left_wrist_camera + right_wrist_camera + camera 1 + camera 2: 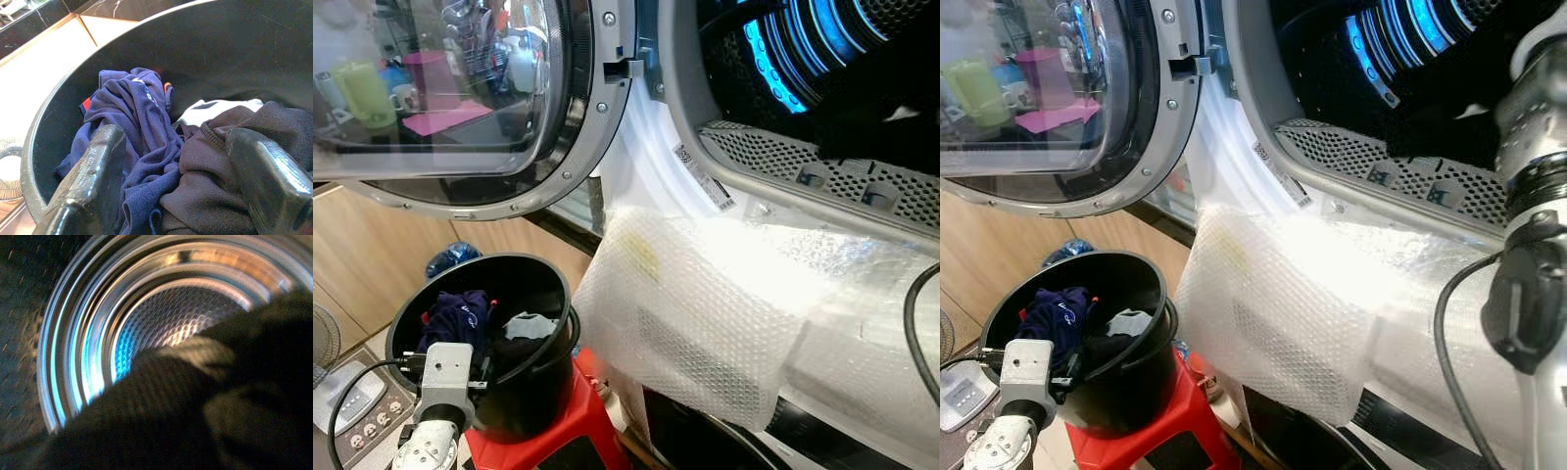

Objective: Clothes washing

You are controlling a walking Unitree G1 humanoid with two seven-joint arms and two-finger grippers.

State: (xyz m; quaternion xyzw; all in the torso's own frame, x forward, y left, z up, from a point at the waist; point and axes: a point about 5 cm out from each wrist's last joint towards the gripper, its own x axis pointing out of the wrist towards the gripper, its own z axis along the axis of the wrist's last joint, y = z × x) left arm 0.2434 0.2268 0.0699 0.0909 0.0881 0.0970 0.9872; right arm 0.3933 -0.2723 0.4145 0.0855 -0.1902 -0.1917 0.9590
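A black bucket (411, 304) stands on a red stool (570, 423) below the washer's open round door (460, 98). In it lie a navy garment (132, 112), a dark brown garment (220, 161) and a bit of white cloth (205, 110). My left gripper (176, 139) is down inside the bucket, open, one finger (93, 181) on the navy garment and the other on the brown one. My right arm (1538, 196) reaches into the blue-lit steel drum (803, 49). Dark cloth (205, 421) hangs blurred before the right wrist camera, with the drum's perforated back wall (166, 323) behind it.
Bubble wrap (705, 294) is draped over the washer's front below the drum mouth. A black cable (913, 323) loops at the right. On the wooden floor at the left are a fan (323, 343) and a grey panel with buttons (357, 406). A blue object (450, 257) lies behind the bucket.
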